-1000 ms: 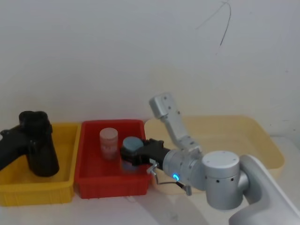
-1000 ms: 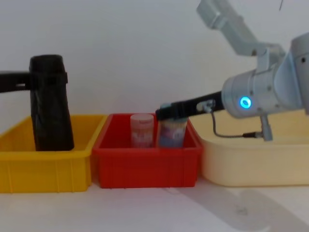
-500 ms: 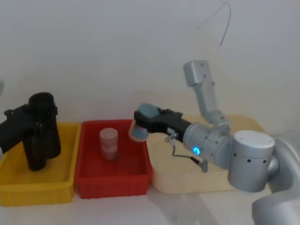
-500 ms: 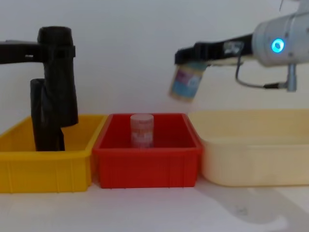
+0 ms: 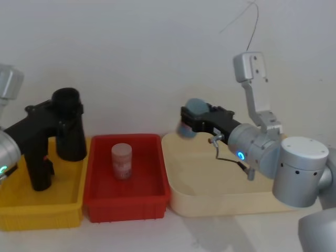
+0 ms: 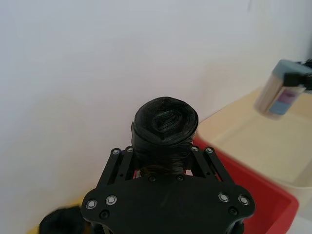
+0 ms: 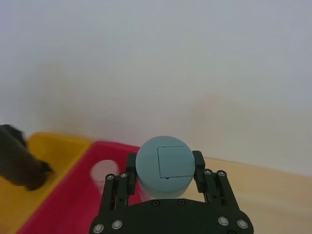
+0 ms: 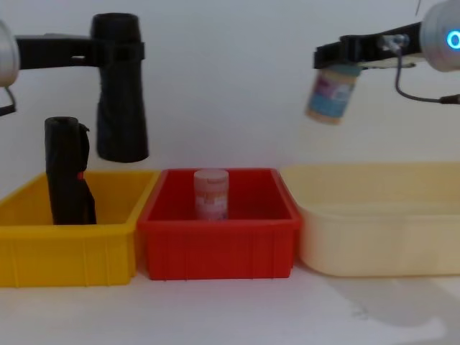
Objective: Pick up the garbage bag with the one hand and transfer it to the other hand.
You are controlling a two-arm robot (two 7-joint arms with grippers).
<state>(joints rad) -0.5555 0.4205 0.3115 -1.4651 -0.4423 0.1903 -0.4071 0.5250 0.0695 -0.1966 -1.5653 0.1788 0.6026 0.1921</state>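
The garbage bag [image 8: 121, 100], a thick smooth black roll, hangs upright above the yellow bin [image 8: 72, 251]. My left gripper [image 8: 118, 49] is shut on the roll near its top end. From the head the garbage bag [image 5: 70, 126] sits left of centre in my left gripper [image 5: 67, 111]. The left wrist view looks down on the roll's end [image 6: 165, 119] between the fingers [image 6: 122, 158]. My right gripper [image 8: 346, 52] is shut on a blue-lidded jar [image 8: 330, 93] high over the cream tub [image 8: 374, 244]. The jar's lid [image 7: 165, 163] shows in the right wrist view.
A second black roll [image 8: 66, 176] with a stepped outline and a red mark stands in the yellow bin. A pink-labelled jar [image 8: 211, 194] stands in the red bin [image 8: 215, 248] between the yellow bin and the cream tub. A white wall is close behind.
My left gripper has lifted the garbage bag up out of the yellow bin and a little rightward. My right gripper has raised the jar from the red bin and carried it right, over the cream tub.
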